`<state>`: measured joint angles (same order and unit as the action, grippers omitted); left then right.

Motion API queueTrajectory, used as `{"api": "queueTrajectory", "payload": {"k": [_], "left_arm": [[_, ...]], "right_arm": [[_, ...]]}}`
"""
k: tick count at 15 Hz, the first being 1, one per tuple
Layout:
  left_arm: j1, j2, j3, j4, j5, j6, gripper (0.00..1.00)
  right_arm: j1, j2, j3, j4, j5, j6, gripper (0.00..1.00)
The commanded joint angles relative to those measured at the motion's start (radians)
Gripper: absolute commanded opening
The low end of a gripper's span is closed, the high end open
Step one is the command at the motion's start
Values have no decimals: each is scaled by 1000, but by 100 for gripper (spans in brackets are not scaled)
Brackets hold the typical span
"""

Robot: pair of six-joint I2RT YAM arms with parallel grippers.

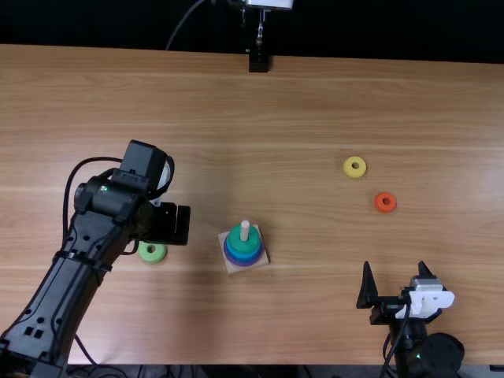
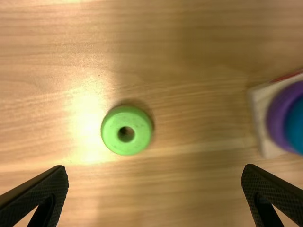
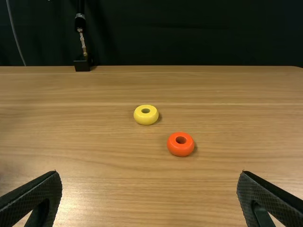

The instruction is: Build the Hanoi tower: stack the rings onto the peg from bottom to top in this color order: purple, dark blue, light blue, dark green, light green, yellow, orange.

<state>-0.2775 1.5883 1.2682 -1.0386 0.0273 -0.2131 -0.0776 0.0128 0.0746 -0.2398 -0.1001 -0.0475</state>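
In the top view, my left gripper (image 1: 175,224) is over the table, left of the peg (image 1: 245,230). Beside it on the table lies the light green ring (image 1: 152,253). In the left wrist view, the light green ring (image 2: 126,130) lies beyond the gap of my open left gripper (image 2: 155,189). Around the peg are a green-teal ring (image 1: 242,241) on top and blue and purple rings below. My right gripper (image 1: 398,285) stands open near the front edge, also open in the right wrist view (image 3: 149,194). The yellow ring (image 1: 354,167) and orange ring (image 1: 385,202) lie back right.
The peg's square wooden base (image 1: 233,268) sits slightly turned near the table's middle. A black stand (image 1: 258,61) is at the table's far edge, with a dark curtain behind it.
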Motion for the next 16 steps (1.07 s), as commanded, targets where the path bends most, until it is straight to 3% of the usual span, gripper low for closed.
{"api": "queueTrajectory", "payload": {"k": [1,5,8,12,15,16], "left_arm": [[11,-25,-50,8,2,104,100],[46,-1,-121,13,4,139,100],[67,65,-138,76,4,204,100],[74,110,-188,208,4,206,100],[83,124,-216,214,8,206,100],[83,124,-228,216,24,206,100]], "right_arm": [[-10,-13,-59,-83,-8,-2,100],[-10,-13,-59,-83,-8,-2,100],[-10,-13,-59,-83,-8,-2,100],[-10,-13,-59,-83,-8,-2,100],[-10,-13,-59,-83,-8,-2,100],[-10,-13,-59,-83,-8,-2,100]]}}
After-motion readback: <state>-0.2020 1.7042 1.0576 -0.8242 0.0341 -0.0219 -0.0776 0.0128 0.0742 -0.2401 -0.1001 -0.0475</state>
